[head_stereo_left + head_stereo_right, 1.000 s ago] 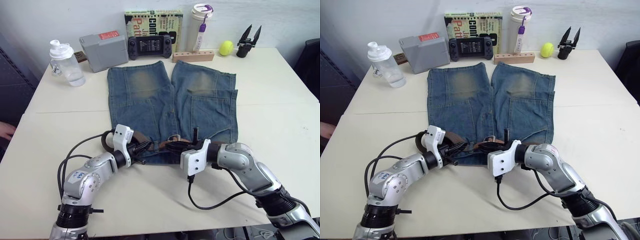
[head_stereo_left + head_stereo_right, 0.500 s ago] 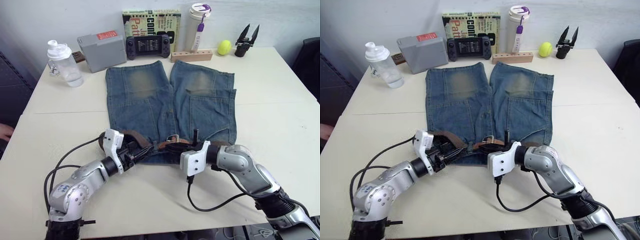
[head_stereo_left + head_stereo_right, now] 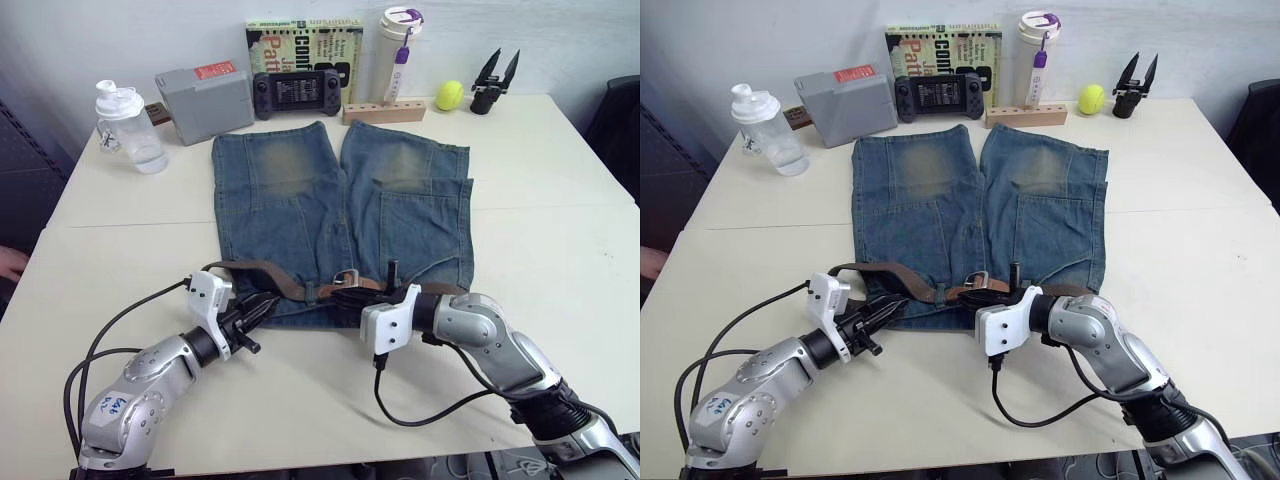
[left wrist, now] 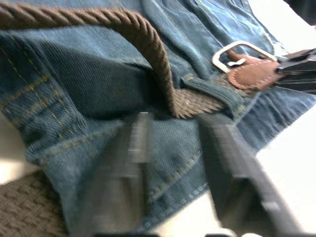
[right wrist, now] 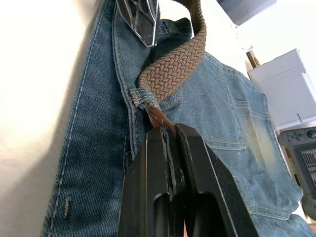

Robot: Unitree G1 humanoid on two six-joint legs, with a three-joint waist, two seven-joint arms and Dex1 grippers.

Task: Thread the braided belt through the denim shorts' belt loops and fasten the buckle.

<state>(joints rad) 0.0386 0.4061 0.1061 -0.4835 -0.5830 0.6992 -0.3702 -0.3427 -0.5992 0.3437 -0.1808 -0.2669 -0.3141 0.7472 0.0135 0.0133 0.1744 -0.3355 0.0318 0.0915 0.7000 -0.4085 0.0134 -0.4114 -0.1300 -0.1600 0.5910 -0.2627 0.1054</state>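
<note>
The denim shorts (image 3: 300, 200) lie flat, waistband toward me. The braided belt (image 3: 262, 272) arcs over the left waistband and passes under a belt loop (image 4: 210, 90) near the middle. Just past that loop lies the buckle (image 3: 347, 277), also seen up close (image 4: 242, 52). My right gripper (image 3: 342, 294) is shut on the belt's brown leather end beside the buckle, as its wrist view shows (image 5: 168, 131). My left gripper (image 3: 258, 315) hovers open at the waistband's near left edge with nothing between its fingers (image 4: 217, 148). The belt's middle stretch is partly hidden behind my left wrist.
Along the table's far edge stand a clear bottle (image 3: 130, 125), a grey box (image 3: 205, 100), a game controller (image 3: 297, 93), a book (image 3: 305, 40), a white tumbler (image 3: 400, 45), a wooden block (image 3: 385, 110), a yellow ball (image 3: 451, 95) and a black spare gripper (image 3: 497, 80). A person's hand (image 3: 10, 262) rests at the left edge.
My left gripper has drawn back toward the near left, away from the belt, and the belt's arc now lies flatter on the shorts. The right gripper has held its place.
</note>
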